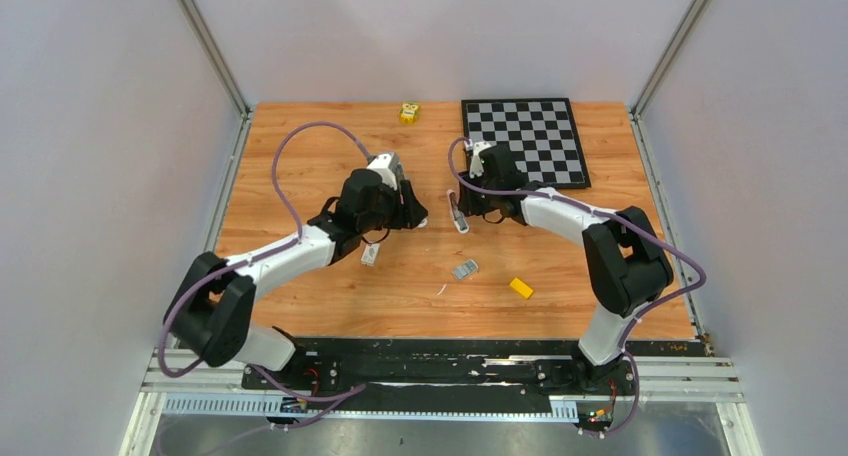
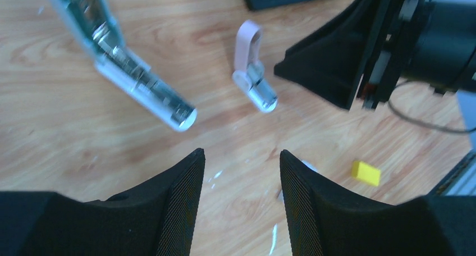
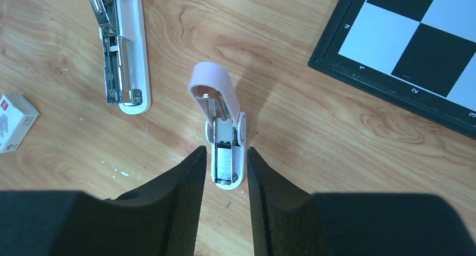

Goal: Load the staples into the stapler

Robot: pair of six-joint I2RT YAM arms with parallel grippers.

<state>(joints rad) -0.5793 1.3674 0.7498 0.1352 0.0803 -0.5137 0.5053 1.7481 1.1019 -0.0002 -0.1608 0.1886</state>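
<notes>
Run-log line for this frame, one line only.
left claw: open, empty | right claw: just short of opened pink stapler, empty | staples: lying free of both claws, not loaded

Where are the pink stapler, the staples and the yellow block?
pink stapler (image 3: 210,71), right wrist view, on its raised pink lid
staples (image 1: 465,269), top external view, middle of the grey block
yellow block (image 2: 366,173), left wrist view, on its top face

2 white arms (image 1: 290,254), black claws (image 2: 241,158), purple cables (image 1: 320,125).
</notes>
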